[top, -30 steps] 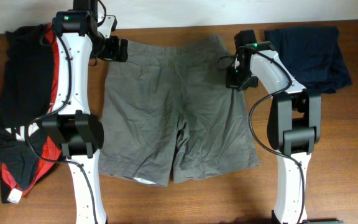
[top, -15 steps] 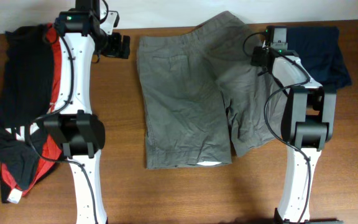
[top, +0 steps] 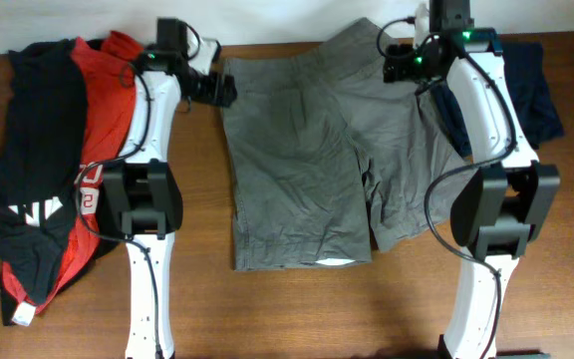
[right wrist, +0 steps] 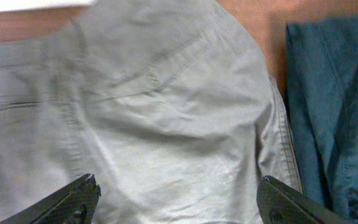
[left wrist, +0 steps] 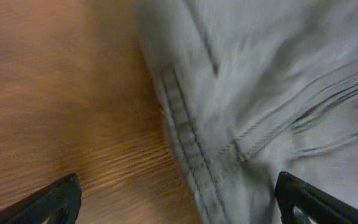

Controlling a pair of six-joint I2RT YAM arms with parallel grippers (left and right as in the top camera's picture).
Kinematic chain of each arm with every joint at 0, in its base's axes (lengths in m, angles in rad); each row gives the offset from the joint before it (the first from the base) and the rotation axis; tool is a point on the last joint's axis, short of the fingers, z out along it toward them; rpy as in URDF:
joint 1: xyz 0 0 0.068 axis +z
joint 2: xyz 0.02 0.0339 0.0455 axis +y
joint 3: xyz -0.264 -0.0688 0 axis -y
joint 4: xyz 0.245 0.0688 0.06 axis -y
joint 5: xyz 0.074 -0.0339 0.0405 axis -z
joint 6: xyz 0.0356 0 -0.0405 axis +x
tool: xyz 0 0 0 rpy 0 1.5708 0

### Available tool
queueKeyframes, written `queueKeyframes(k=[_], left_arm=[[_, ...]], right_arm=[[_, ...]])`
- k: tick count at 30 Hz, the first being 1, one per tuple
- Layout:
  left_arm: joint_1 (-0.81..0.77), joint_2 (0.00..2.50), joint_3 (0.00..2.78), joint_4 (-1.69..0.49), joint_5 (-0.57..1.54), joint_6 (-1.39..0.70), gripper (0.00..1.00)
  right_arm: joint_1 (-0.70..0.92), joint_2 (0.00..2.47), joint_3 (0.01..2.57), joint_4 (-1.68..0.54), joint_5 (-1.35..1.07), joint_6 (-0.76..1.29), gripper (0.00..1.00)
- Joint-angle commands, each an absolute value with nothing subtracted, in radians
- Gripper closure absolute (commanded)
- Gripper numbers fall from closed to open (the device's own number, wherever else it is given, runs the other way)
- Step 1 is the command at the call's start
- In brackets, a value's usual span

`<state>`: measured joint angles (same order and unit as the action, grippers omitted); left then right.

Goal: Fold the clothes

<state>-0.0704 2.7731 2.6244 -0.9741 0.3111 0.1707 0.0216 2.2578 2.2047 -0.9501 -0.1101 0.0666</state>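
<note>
The grey-olive shorts [top: 307, 160] lie on the wooden table [top: 297, 309], waistband towards the far edge. One leg lies flat and the other is bunched beside it on the right. Pale lining [top: 332, 261] shows at the near hem. My left gripper [top: 222, 92] is open at the shorts' far left corner. In the left wrist view my left gripper [left wrist: 179, 208] spans the stitched edge of the shorts [left wrist: 260, 93] and bare wood. My right gripper [top: 399, 62] is open over the shorts' far right part. In the right wrist view my right gripper [right wrist: 182, 202] holds nothing, with the shorts [right wrist: 166, 124] below it.
A heap of red and black printed tops [top: 38, 170] covers the table's left side. A dark navy folded garment [top: 536, 90] lies at the back right, partly under my right arm, and shows beside the shorts as the navy garment [right wrist: 334, 93]. A white wall runs along the far edge.
The right gripper dragged the shorts to the right, bunching one leg, then opened and let go near the far edge. The left arm swung right to the shorts' left corner.
</note>
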Motion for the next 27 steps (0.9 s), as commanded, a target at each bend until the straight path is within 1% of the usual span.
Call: queueKeyframes(k=[1, 5, 6, 7, 8, 9, 10, 11, 13, 16, 21, 25, 26, 27], left_arm=[[-0.104, 2.801, 2.620, -0.965, 0.363, 0.181, 0.01], [-0.120, 2.806, 2.619, -0.945, 0.364, 0.181, 0.02], [-0.125, 2.807, 2.619, -0.942, 0.364, 0.181, 0.07], [-0.130, 2.807, 2.619, -0.942, 0.364, 0.180, 0.18], [-0.134, 2.809, 2.619, -0.940, 0.363, 0.174, 0.41], [-0.135, 2.809, 2.619, -0.936, 0.363, 0.156, 0.67], [-0.135, 2.809, 2.619, -0.934, 0.363, 0.139, 0.85], [-0.134, 2.809, 2.620, -0.930, 0.360, 0.109, 0.99], [-0.117, 2.808, 2.630, -0.941, 0.352, 0.024, 0.99], [-0.051, 2.801, 2.668, -1.061, 0.352, -0.109, 0.99], [0.043, 2.795, 2.740, -1.407, 0.331, -0.118, 0.99], [0.090, 2.795, 2.746, -1.688, 0.180, -0.115, 0.99], [0.093, 2.795, 2.744, -1.689, 0.162, -0.111, 0.99], [0.094, 2.795, 2.744, -1.688, 0.158, -0.096, 0.97]], right_arm=[[0.052, 2.241, 2.214, -0.974, -0.074, 0.056, 0.14], [0.067, 2.241, 2.214, -0.984, -0.075, 0.056, 0.14], [0.068, 2.241, 2.214, -0.984, -0.075, 0.056, 0.14], [0.071, 2.241, 2.214, -0.987, -0.075, 0.056, 0.14], [0.073, 2.241, 2.214, -0.991, -0.075, 0.058, 0.14], [0.073, 2.241, 2.214, -0.994, -0.079, 0.060, 0.14], [0.074, 2.241, 2.214, -0.999, -0.086, 0.060, 0.15], [0.074, 2.241, 2.214, -1.005, -0.097, 0.060, 0.15], [0.075, 2.241, 2.213, -1.027, -0.101, 0.084, 0.16], [0.078, 2.241, 2.213, -1.069, -0.102, 0.122, 0.16], [0.101, 2.241, 2.212, -1.121, -0.102, 0.141, 0.16], [0.133, 2.245, 2.212, -1.135, -0.109, 0.178, 0.16], [0.138, 2.246, 2.212, -1.139, -0.115, 0.179, 0.16], [0.152, 2.250, 2.209, -1.161, -0.124, 0.200, 0.16]])
